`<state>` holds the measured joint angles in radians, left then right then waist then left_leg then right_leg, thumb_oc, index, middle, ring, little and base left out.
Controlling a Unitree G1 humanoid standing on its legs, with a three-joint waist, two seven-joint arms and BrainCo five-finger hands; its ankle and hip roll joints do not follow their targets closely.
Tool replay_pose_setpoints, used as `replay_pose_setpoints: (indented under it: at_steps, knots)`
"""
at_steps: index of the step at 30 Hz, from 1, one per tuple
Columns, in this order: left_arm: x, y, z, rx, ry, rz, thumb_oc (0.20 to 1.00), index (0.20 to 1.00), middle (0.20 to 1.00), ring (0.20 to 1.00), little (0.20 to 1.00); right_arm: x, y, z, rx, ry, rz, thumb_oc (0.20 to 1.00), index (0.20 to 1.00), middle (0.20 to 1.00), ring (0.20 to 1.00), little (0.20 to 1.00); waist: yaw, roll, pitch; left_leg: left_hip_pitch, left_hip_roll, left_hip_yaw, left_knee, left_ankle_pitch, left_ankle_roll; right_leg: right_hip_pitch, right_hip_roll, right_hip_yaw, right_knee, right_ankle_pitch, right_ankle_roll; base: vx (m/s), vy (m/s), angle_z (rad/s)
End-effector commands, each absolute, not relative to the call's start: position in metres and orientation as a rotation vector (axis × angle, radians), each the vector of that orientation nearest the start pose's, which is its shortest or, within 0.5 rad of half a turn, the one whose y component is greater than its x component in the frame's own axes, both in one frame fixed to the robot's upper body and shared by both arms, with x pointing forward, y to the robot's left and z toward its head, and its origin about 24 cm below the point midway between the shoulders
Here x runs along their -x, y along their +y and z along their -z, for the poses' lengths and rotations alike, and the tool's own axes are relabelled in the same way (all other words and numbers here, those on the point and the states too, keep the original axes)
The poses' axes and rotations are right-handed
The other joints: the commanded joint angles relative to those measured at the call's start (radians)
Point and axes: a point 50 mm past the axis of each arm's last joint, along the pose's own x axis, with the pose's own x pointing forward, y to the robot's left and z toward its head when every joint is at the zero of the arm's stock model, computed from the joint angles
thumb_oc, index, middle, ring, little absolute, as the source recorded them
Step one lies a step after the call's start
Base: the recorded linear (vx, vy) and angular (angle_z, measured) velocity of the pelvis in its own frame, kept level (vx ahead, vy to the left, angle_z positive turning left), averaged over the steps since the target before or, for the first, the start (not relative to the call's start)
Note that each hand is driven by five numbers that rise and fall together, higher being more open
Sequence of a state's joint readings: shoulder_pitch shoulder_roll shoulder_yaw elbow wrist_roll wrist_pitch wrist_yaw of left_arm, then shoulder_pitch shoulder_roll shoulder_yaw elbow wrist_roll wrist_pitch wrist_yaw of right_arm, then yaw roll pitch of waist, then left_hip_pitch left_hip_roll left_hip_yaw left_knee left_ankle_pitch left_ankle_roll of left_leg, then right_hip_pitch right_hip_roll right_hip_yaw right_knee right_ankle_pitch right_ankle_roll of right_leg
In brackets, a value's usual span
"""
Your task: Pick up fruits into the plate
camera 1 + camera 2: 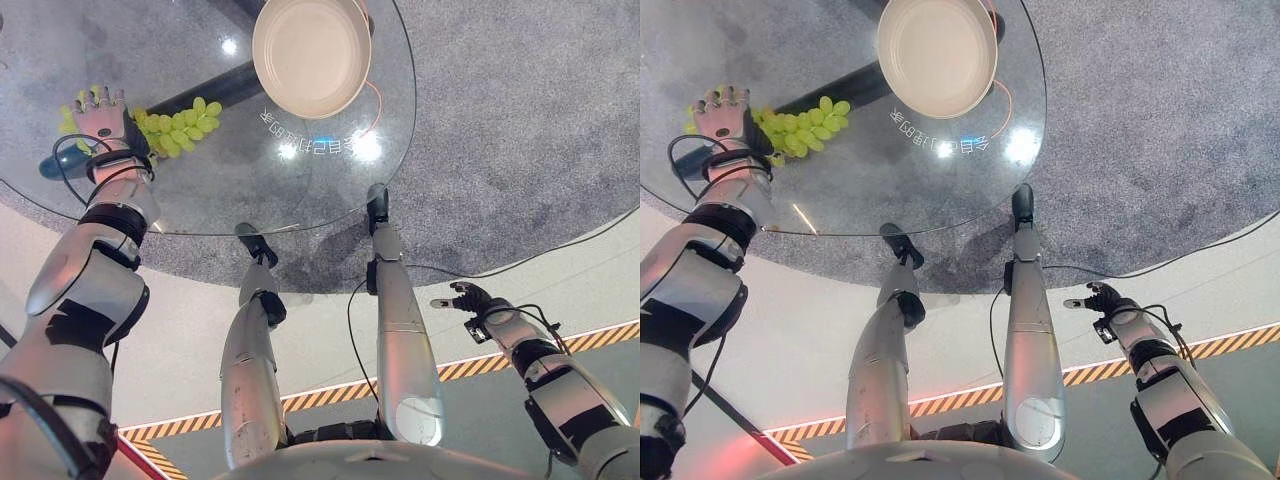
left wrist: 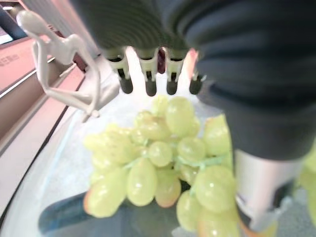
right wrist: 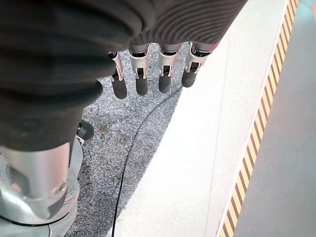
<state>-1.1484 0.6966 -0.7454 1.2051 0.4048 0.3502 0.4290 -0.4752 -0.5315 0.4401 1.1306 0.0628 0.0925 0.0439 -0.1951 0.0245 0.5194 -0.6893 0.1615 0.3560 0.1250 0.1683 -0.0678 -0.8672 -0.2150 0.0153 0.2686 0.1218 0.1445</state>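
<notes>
Green grapes (image 1: 178,126) sit at the upper left of the glass counter (image 1: 200,200) under the left hand (image 1: 100,115), fingers straight, nothing gripped, so the plate (image 1: 311,55) is empty while the relaxed right hand (image 1: 468,298) hangs at about table height.

- The round clear glass tabletop (image 1: 200,190) stands ahead of the robot, over a grey carpet (image 1: 520,120).
- A cream round plate (image 1: 311,55) sits on the tabletop's far side.
- A bunch of green grapes (image 1: 180,128) lies on the tabletop's left part, left of and nearer than the plate.
- The left robot hand (image 1: 100,118) hovers over the bunch's left end.
- The right robot hand (image 1: 470,298) hangs at about table height at near right, well apart from the tabletop, above pale floor beside a yellow-and-black striped floor line (image 1: 560,345).
</notes>
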Motion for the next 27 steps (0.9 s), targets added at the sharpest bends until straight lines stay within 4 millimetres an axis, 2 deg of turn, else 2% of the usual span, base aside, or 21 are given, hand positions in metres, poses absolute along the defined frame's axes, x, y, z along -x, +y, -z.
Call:
replay_pose_setpoints:
  at_steps: [1,7,13,19,23,27]
  knots:
    - [-0.373,0.341,-0.222,-1.612,0.234,-0.838,1.0,1.0,1.0,1.0,1.0,-0.258,-0.294,0.057,0.685,0.878,-0.014,1.0,1.0,1.0,1.0,1.0,0.006,-0.026,0.001,-0.121,-0.026,-0.132,0.162,-0.091,-0.053,0.006,0.075,-0.113,0.03,-0.039,-0.055,0.0,0.0,0.0]
    - [-0.38,0.331,-0.229,-1.72,0.192,-0.761,1.0,1.0,1.0,1.0,1.0,-0.26,-0.291,0.055,0.683,0.864,-0.018,1.0,1.0,1.0,1.0,1.0,0.001,-0.03,0.001,-0.13,-0.023,-0.127,0.16,-0.089,-0.052,-0.002,0.079,-0.11,0.027,-0.035,-0.054,0.0,0.0,-0.01]
    - [-0.388,0.314,-0.227,-1.974,0.169,-0.64,1.0,1.0,1.0,1.0,1.0,-0.265,-0.29,0.052,0.69,0.845,-0.012,1.0,1.0,1.0,1.0,1.0,-0.006,-0.026,0.001,-0.141,-0.021,-0.122,0.172,-0.093,-0.051,-0.014,0.075,-0.106,0.03,-0.028,-0.05,0.0,0.0,0.0]
    - [-0.393,0.302,-0.223,-2.102,0.14,-0.556,1.0,1.0,1.0,1.0,1.0,-0.269,-0.291,0.049,0.69,0.836,-0.005,1.0,1.0,1.0,1.0,1.0,-0.011,-0.024,0.001,-0.144,-0.02,-0.118,0.18,-0.099,-0.05,-0.019,0.072,-0.104,0.032,-0.027,-0.048,0.0,0.0,0.0]
    - [-0.394,0.301,-0.216,-2.125,0.161,-0.517,1.0,1.0,1.0,1.0,1.0,-0.271,-0.292,0.046,0.69,0.831,0.004,1.0,1.0,1.0,1.0,1.0,-0.012,-0.023,0.001,-0.147,-0.018,-0.114,0.181,-0.099,-0.051,-0.022,0.073,-0.102,0.033,-0.026,-0.047,0.0,0.0,0.0]
    - [-0.394,0.303,-0.205,-2.084,0.256,-0.445,1.0,1.0,1.0,1.0,1.0,-0.27,-0.295,0.045,0.688,0.823,0.02,1.0,1.0,1.0,1.0,1.0,-0.015,-0.024,0.001,-0.153,-0.018,-0.113,0.187,-0.102,-0.05,-0.028,0.073,-0.1,0.034,-0.025,-0.046,0.0,0.0,0.0]
